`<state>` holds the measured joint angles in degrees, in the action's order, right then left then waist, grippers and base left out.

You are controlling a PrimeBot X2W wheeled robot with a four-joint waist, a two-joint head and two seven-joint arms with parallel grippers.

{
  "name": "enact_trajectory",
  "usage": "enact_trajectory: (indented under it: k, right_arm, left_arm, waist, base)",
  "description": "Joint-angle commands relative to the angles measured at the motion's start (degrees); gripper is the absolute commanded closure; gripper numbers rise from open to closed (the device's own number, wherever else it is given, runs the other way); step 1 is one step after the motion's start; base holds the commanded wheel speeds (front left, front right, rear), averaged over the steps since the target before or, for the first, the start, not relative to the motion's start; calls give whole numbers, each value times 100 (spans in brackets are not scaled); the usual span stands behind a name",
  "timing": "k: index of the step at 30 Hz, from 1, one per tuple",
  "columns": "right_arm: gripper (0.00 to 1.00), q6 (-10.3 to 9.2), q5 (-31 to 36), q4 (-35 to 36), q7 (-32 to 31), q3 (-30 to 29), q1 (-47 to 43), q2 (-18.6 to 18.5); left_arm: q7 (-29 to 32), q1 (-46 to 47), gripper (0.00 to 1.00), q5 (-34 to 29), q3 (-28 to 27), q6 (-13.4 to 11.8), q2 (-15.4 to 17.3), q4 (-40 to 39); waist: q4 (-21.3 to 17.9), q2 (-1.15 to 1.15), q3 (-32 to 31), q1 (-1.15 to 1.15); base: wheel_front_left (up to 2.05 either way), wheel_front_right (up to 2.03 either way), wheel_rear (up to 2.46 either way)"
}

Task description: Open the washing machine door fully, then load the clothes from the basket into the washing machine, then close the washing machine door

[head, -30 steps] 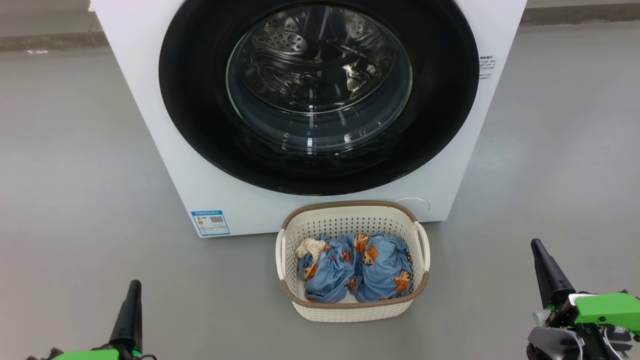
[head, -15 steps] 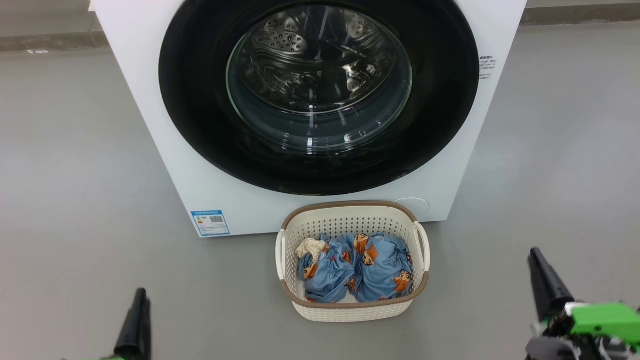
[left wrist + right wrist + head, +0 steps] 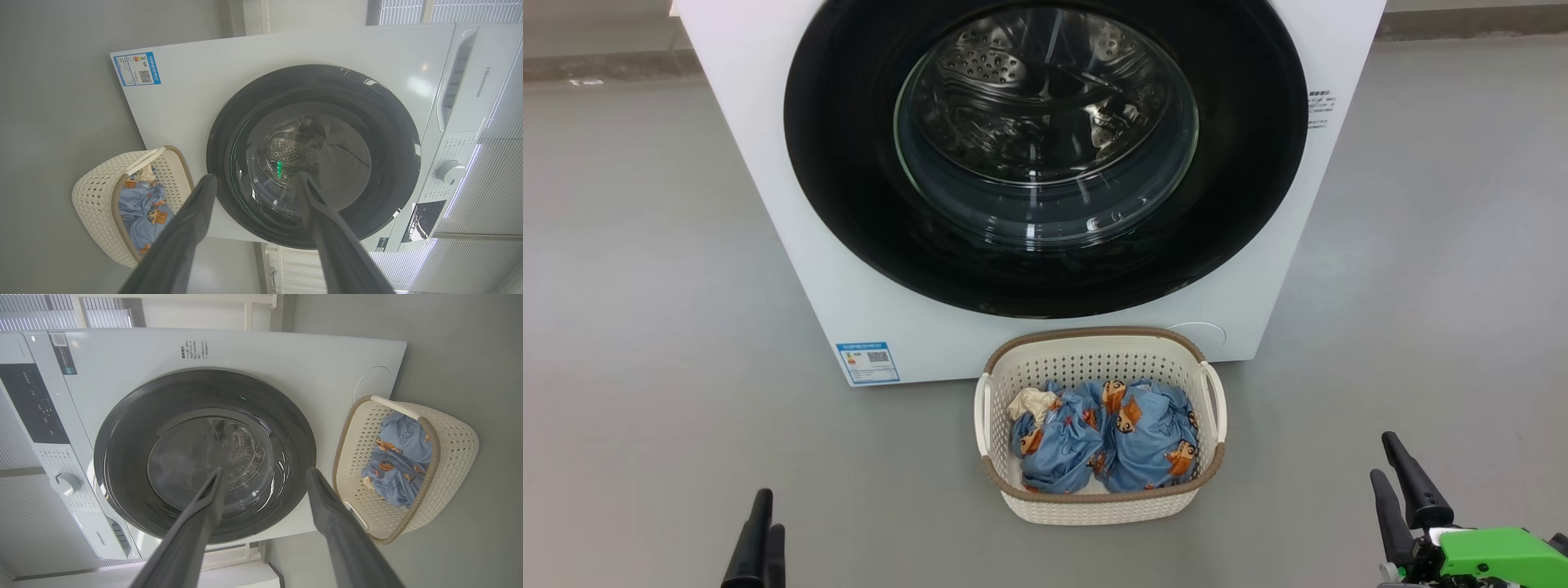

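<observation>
The washing machine (image 3: 760,147) stands straight ahead, its door (image 3: 849,204) shut flat against the front, the steel drum visible through the glass. On the floor against the machine's base sits the basket (image 3: 1094,336), holding the clothes (image 3: 1131,441): blue printed fabric and a small cream piece (image 3: 1029,402). My left gripper (image 3: 768,514) is low at the bottom left, open and empty, well short of the basket. My right gripper (image 3: 1381,456) is at the bottom right, also open and empty. In the wrist views, the left gripper (image 3: 255,176) and right gripper (image 3: 265,470) each point at the door with fingers spread.
Grey floor (image 3: 645,327) stretches to either side of the machine and basket. A blue label sticker (image 3: 868,363) sits at the machine's lower left corner. The control knob (image 3: 449,171) and dark panel (image 3: 32,404) lie above the door.
Both grippers went from shut to open. Both also sank lower in the head view, towards its bottom edge. Door, basket and clothes have not moved.
</observation>
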<state>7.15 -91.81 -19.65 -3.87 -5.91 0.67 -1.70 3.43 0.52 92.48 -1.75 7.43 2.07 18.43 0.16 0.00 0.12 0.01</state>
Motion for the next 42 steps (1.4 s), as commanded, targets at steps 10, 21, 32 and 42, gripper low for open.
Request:
enact_trajectory:
  k: [10,21,32,42]
  right_arm:
    - [0,11,598,241,197,49,213,-132]
    - [0,14,1506,336,377,152,249,-182]
    - [0,16,2458,363,556,340,272,-273]
    - [0,18,3282,339,720,528,303,-359]
  left_arm:
    - [-194,156,0,-638,17,2,98,-306]
    - [-370,167,0,-1611,25,2,103,-378]
    - [-545,168,0,-2628,53,3,101,-439]
    - [-705,172,0,-3549,75,3,101,-491]
  waist:
    - [11,0,7,-1]
    - [31,0,8,-1]
    - [56,0,-2,-1]
    - [81,0,-9,-1]
  base:
    - [0,0,0]
    - [0,0,0]
    - [0,0,0]
    - [0,0,0]
